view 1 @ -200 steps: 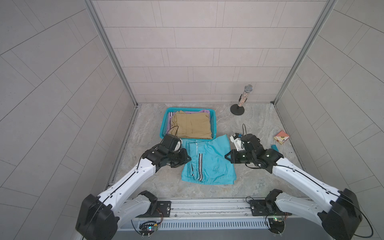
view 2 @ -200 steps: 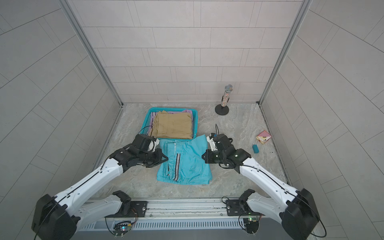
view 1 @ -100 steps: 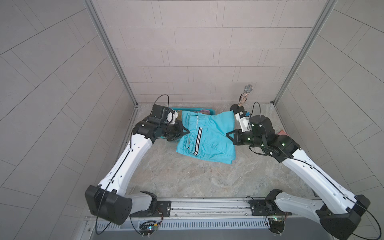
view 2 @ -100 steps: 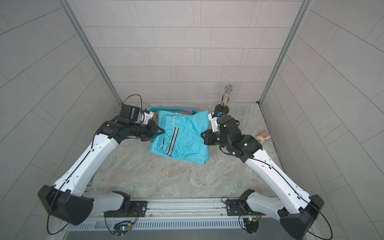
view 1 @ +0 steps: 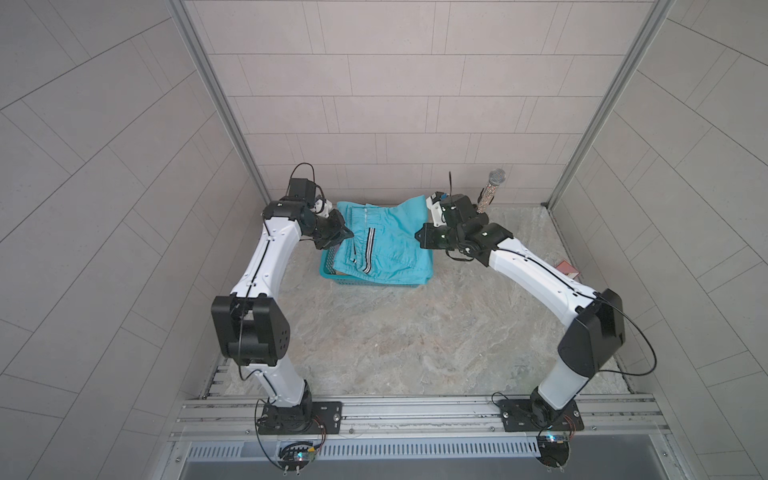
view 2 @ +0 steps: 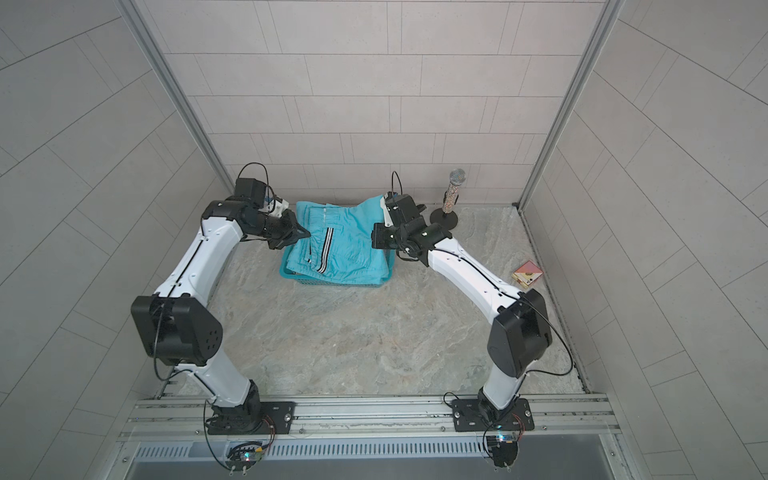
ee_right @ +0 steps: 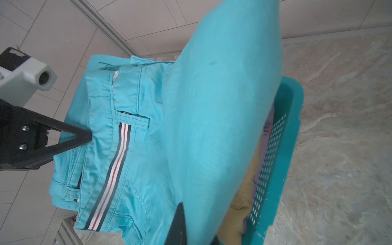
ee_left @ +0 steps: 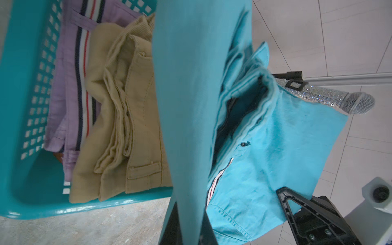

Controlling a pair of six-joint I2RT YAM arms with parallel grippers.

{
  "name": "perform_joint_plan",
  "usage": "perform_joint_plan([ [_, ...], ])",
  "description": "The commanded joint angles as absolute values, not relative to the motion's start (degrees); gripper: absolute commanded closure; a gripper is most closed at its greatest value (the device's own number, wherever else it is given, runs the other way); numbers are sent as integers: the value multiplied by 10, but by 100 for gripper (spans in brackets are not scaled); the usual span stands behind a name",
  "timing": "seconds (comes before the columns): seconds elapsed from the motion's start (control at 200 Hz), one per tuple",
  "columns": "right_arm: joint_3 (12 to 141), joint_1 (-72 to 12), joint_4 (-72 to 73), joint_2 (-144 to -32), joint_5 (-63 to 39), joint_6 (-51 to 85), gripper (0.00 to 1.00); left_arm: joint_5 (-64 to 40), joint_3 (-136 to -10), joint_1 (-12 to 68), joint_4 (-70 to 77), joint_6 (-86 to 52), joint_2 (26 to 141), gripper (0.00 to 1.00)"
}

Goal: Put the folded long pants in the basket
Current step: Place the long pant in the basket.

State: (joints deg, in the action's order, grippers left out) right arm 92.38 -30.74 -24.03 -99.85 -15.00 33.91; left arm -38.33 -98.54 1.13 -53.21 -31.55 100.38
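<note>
The blue pants (view 1: 386, 245) with a black-and-white stripe hang over the basket (view 1: 365, 284), held up by both sides. The left claw (view 1: 350, 236) and right claw (view 1: 419, 239) each pinch an edge. Inside lie tan pants (ee_left: 135, 118). The floor (view 1: 415, 332) is grey stone, the walls (view 1: 415, 104) tiled.

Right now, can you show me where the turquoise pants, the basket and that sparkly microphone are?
turquoise pants (view 1: 399, 249): in a top view, plain cloth beside the stripe.
basket (ee_left: 36, 89): left wrist view, perforated side wall.
microphone (view 2: 457, 178): in a top view, its mesh head.
</note>
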Motion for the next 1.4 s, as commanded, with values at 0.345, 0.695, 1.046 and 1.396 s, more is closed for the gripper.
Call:
perform_joint_plan([
  [0.345,970,-279,-182,-1130,-167,347,100,-372,-1023,0,-501,-283,1136,100],
  [0.695,920,-280,-168,-1112,-168,355,84,-356,-1016,-2,-504,-281,1114,51],
  [1.046,958,-301,-271,-1018,-125,319,48,-305,-1028,4,-566,-295,988,16],
  [1.396,878,-356,-232,-1053,-120,345,51,-323,-847,47,-408,-353,971,20],
])
